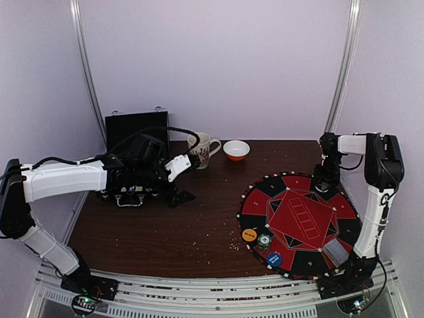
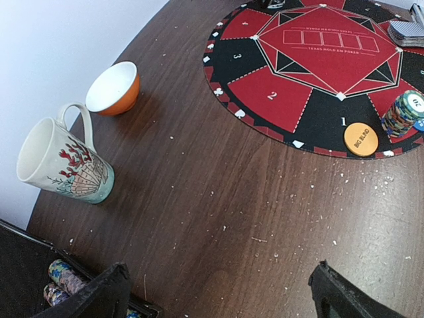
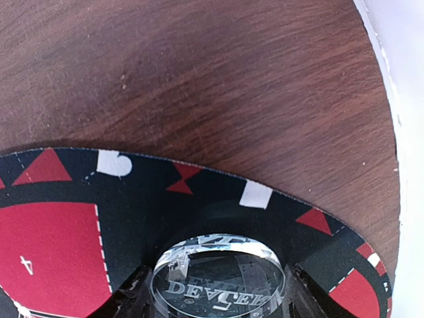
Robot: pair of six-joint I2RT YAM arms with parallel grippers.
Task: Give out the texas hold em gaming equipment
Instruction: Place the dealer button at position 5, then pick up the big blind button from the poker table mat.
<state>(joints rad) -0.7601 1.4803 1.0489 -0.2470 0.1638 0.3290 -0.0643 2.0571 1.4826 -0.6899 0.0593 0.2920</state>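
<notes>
A clear round disc marked DEALER (image 3: pixel 218 281) is clamped between the fingers of the right end effector (image 3: pixel 218 291), just above the far rim of the round red-and-black felt mat (image 1: pixel 301 218). Along the mat's near edge are laid an orange disc (image 1: pixel 249 234), a stack of striped chips (image 1: pixel 264 242), a blue disc (image 1: pixel 274 260) and a grey-backed deck of cards (image 1: pixel 334 252). No cards are seen at the numbered seats, so dealing is judged outstanding. Left of the mat, more chips (image 2: pixel 63 275) are held in an open black case (image 1: pixel 136 126), beside which the left end effector (image 2: pixel 218 298) is spread apart and empty. The patterned mug (image 1: pixel 204 149) and orange bowl (image 1: pixel 236 150) appear empty.
</notes>
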